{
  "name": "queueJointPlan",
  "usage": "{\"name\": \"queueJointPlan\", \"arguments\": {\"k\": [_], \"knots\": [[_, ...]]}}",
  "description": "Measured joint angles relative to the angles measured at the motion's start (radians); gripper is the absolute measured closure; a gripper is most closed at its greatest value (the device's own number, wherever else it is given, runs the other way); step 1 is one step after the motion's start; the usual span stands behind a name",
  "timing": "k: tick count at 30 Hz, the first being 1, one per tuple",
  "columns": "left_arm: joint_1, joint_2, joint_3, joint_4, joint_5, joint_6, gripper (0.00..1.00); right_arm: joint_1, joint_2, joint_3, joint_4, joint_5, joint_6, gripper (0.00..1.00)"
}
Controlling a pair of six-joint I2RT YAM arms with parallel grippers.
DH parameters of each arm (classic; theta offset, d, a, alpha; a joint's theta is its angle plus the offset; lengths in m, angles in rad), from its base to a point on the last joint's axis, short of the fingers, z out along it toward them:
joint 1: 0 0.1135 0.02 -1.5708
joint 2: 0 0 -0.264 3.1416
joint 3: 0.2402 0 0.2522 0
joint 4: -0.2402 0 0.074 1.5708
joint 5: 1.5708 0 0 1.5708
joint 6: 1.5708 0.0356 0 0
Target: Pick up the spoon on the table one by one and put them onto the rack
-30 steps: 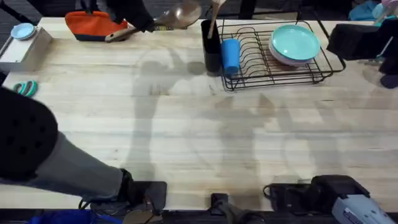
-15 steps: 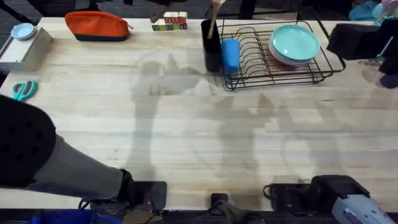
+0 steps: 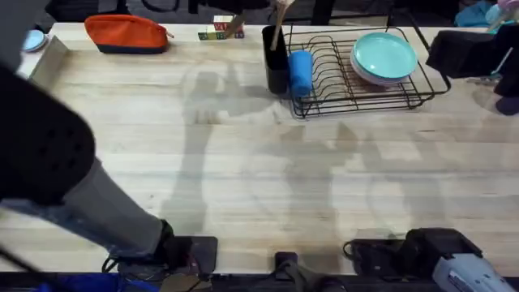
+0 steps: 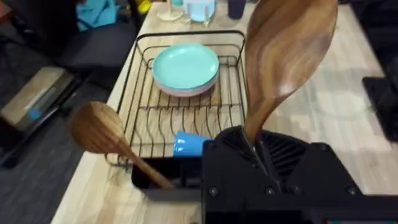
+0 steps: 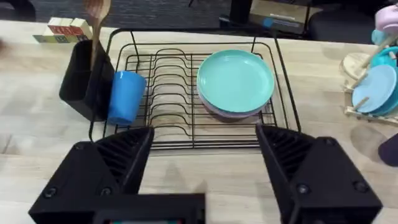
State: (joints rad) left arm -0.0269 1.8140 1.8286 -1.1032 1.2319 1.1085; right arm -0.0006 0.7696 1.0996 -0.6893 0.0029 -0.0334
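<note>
Wooden spoon point(image 4: 287, 56) pinched upright between left gripper point(image 4: 256, 152) fingers, off to one side of the rack's utensil cup point(image 4: 165, 177); second spoon point(image 4: 102, 134) standing in that cup; right gripper point(image 5: 202, 162) fingers spread wide, empty, before the black wire rack point(image 5: 186, 93); teal plates point(image 5: 235, 81) beyond; all on the light-wood tabletop point(image 3: 243, 162).

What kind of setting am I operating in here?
Likely a staged kitchen tabletop in a lab or office: a dish rack holding teal plates on a wooden table, with a cardboard box on the floor beside it.
</note>
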Motion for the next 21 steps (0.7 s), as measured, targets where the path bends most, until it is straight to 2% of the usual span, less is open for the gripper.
{"name": "queueJointPlan", "arguments": {"k": [7, 10, 16, 21], "knots": [[-0.009, 0.116, 0.0, 0.078, 0.174, 0.0, 0.959, 0.0, 0.0, 0.0, 0.0, 0.0, 0.0, 0.003], [-0.026, 0.136, 0.0, 0.087, 0.222, 0.0, 0.959, 0.0, 0.0, 0.0, 0.0, 0.0, 0.0, 0.003], [-0.089, 0.14, 0.0, 0.115, 0.264, 0.003, 0.959, 0.0, 0.0, 0.0, 0.0, 0.0, 0.0, 0.004], [-0.154, 0.14, 0.0, 0.165, 0.26, 0.008, 0.959, 0.0, 0.0, 0.0, 0.0, 0.0, 0.0, 0.004]]}}
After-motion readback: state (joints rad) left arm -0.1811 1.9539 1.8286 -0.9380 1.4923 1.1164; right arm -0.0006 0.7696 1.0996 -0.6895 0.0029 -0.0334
